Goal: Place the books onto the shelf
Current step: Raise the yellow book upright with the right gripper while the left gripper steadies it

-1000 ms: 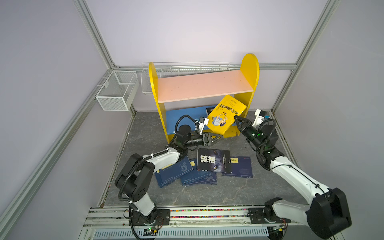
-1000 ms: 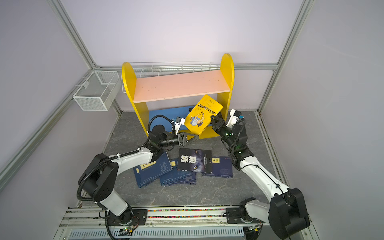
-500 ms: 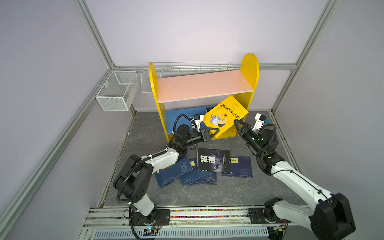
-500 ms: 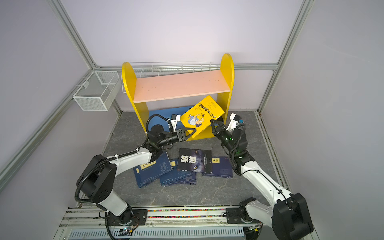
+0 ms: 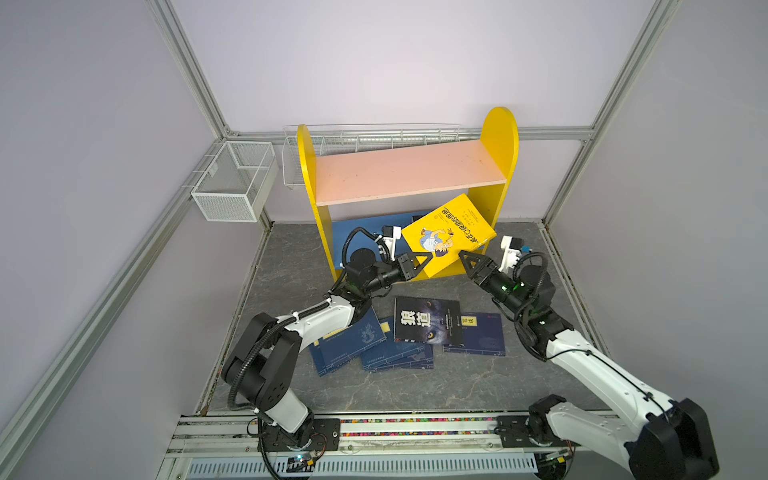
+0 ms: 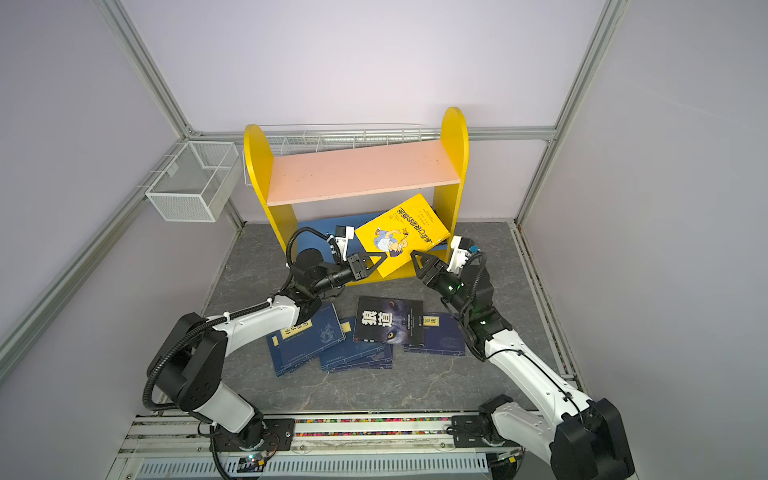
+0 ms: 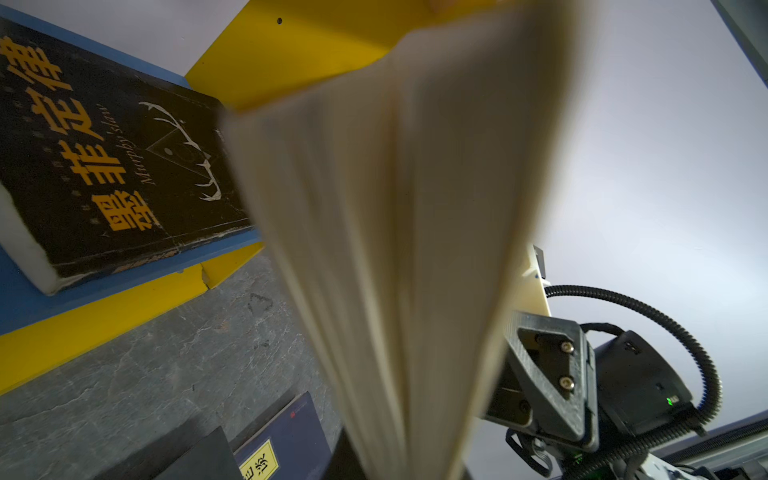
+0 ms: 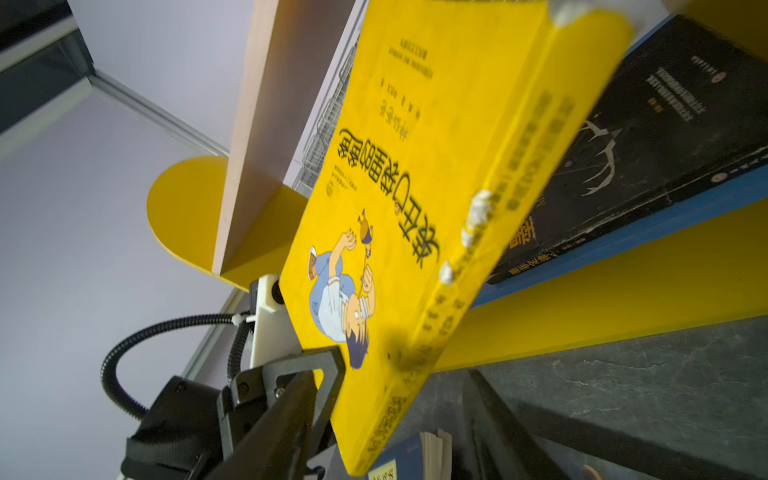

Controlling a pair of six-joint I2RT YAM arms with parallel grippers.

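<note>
1. Yellow book (image 5: 451, 232) has changed hands. A second ago the right gripper (image 5: 468, 261) carried it while the left gripper (image 5: 417, 264) stood open beside it. Now the roles are reversed.
2. Left gripper: jaws clamped on the book's low, near-left corner. The right wrist view shows one jaw lying flat on the cover.
3. Right gripper: jaws apart, straddling the near-right edge by the spine without pressing on it.
4. Assessment: the handover looks complete. The left arm alone now bears the book, held by one corner, so it may sag or swing during insertion.
5. Location: the book is off the floor (image 5: 291, 266), in front of the right half of the shelf (image 5: 306, 174). Its far end lies under the pink upper board (image 5: 411, 170), close to the right side panel (image 5: 500, 141) and above the blue lower board (image 5: 357, 232). Contact with the shelf cannot be determined.
6. Attitude: the long axis rises from the low near-left corner to the high far-right end, and the cover faces up and towards the near side. The print reads inverted from there, and the spine lies along the near-right edge.
7. Outstanding: one black book (image 7: 116, 158) already lies flat on the lower board. A second black book (image 5: 428, 322) and the navy paperbacks (image 5: 349, 345) are on the floor.
</note>
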